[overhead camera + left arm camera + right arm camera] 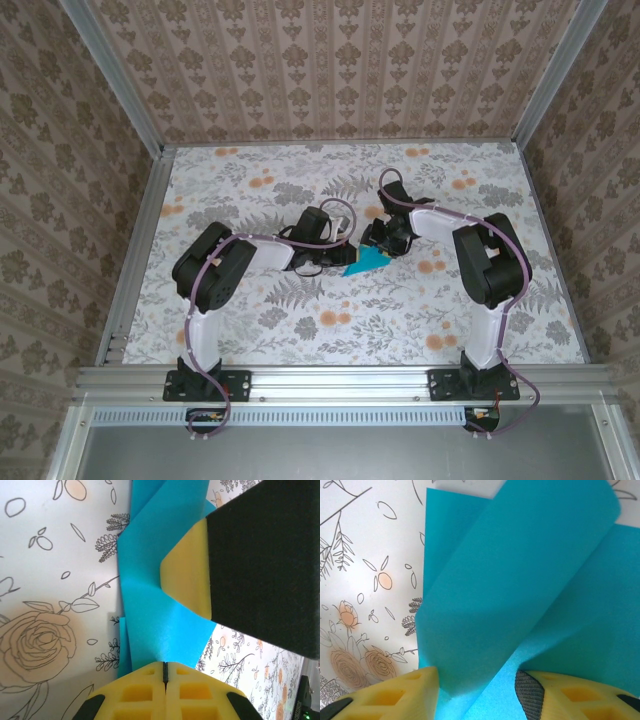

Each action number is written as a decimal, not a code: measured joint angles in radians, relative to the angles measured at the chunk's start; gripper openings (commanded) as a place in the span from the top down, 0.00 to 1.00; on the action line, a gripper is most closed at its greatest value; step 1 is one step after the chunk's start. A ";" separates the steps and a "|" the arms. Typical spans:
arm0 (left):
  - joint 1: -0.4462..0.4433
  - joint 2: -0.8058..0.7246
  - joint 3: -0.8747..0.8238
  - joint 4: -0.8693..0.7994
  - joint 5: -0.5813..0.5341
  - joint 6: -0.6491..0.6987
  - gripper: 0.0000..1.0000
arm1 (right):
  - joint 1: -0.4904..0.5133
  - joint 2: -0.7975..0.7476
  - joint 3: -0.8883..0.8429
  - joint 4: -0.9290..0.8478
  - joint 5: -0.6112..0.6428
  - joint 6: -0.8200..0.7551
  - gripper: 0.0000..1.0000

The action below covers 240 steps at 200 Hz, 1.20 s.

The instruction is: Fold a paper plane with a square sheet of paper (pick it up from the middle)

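Left gripper (164,672) is at the left end of the square sheet of paper (365,263), fingers pressed together on the blue. Can't tell if paper is caught in the seam. The sheet is part-folded and pointed, with its long axis running near-left to far-right between both grippers. Right gripper (475,692) is at the sheet's far-right end, fingers (385,697) spread and straddling a raised flap. Right arm, elbow bent, looks better placed to flatten that flap.
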 measured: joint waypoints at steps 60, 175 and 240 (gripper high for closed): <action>0.000 0.003 0.013 -0.026 -0.019 0.000 1.00 | 0.000 0.013 0.018 -0.026 0.000 0.003 0.49; 0.002 0.005 0.018 -0.041 -0.031 0.000 1.00 | -0.002 0.036 0.053 -0.072 -0.001 0.006 0.55; 0.002 0.018 0.029 -0.052 -0.034 0.000 1.00 | -0.004 0.042 0.062 -0.085 0.000 0.011 0.55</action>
